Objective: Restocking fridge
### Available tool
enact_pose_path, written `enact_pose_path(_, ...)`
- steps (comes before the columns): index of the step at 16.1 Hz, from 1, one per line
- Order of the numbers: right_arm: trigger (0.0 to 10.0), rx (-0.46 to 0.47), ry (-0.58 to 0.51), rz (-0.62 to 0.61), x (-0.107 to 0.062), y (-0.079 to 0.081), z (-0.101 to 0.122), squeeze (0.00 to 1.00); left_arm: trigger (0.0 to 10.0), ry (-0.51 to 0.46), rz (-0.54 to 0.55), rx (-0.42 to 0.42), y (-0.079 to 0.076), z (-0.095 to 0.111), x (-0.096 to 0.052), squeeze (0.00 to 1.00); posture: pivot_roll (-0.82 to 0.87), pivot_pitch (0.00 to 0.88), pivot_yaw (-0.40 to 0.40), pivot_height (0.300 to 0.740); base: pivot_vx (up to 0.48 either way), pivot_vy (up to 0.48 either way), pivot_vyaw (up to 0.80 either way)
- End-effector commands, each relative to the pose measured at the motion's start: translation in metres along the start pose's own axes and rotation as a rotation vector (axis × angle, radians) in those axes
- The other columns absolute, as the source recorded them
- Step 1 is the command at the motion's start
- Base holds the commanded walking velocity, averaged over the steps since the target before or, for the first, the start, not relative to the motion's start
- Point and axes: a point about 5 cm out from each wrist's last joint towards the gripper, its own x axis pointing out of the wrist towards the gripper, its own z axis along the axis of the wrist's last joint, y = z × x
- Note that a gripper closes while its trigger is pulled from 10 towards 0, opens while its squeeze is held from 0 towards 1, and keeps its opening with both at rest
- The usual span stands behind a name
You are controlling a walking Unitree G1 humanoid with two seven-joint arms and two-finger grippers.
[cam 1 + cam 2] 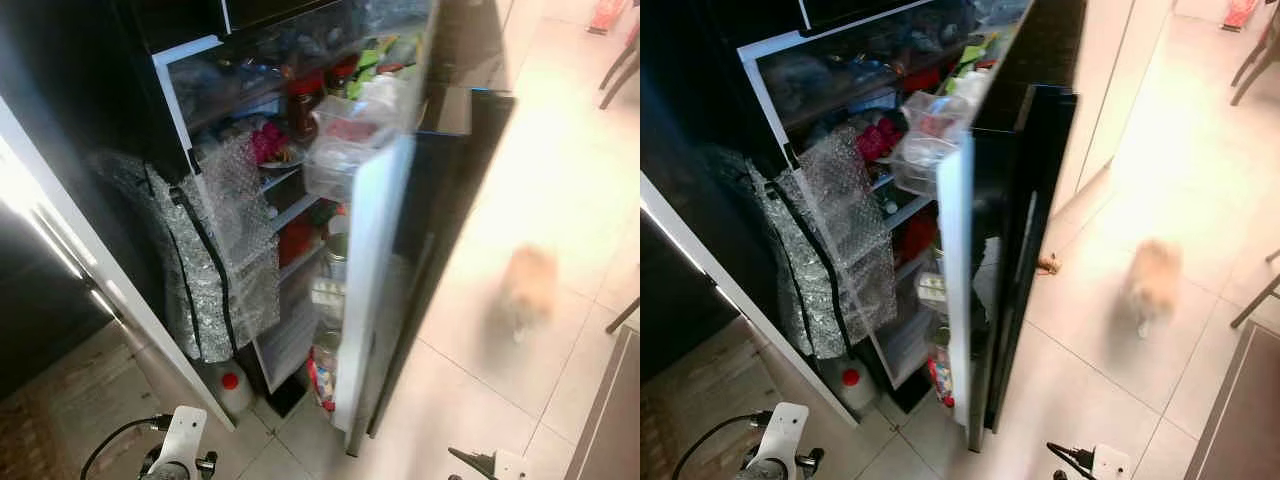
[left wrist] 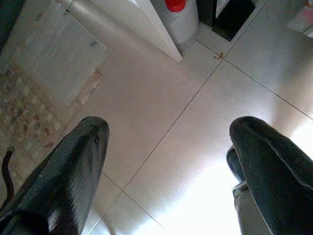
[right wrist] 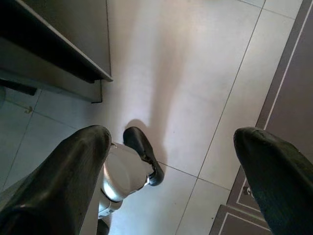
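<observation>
1. Straight ahead, seen from above: fridge (image 1: 300,190), black, door (image 1: 375,260) swung open and viewed almost edge-on; upper part cut off by the frame.
2. On the shelves: red-lidded jar (image 1: 303,100), pink item (image 1: 268,140), clear plastic tub (image 1: 345,140), green packets (image 1: 370,60); contents crowded and blurred, most not identifiable.
3. On the door racks: jars and cartons stacked top to bottom, labels unreadable.
4. Hanging across the fridge's left front: bubble wrap (image 1: 235,230) and a silvery insulated sheet (image 1: 190,290), hiding the shelves behind.
5. At the fridge's foot, on the tiled floor (image 2: 195,147): white jug with red cap (image 1: 230,385), partly behind the white panel edge (image 1: 120,310).
6. Far right on the floor: pale orange shape (image 1: 528,285), too blurred to name.
7. Small brown speck (image 1: 1047,264) by the door base, unclear.
8. Bottom left: left arm's wrist with cable, cut off by the frame. Left gripper (image 2: 168,161) hanging over the tiles near the jug, fingers (image 2: 73,171) wide apart, holding nothing.
9. Right gripper (image 3: 173,171) high over the tiles beside the door's bottom edge, fingers (image 3: 63,171) spread, empty; robot's foot (image 3: 129,171) below.
</observation>
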Motion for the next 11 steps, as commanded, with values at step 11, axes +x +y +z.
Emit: enact_pose_path(11,10.0,-0.010,-0.182,-0.037,-0.002,-0.002,0.015,0.00,10.0,0.015,0.023,0.005,0.005,-0.004,0.000,0.00,-0.33,0.049,0.064,0.740,0.000,0.000,0.00)
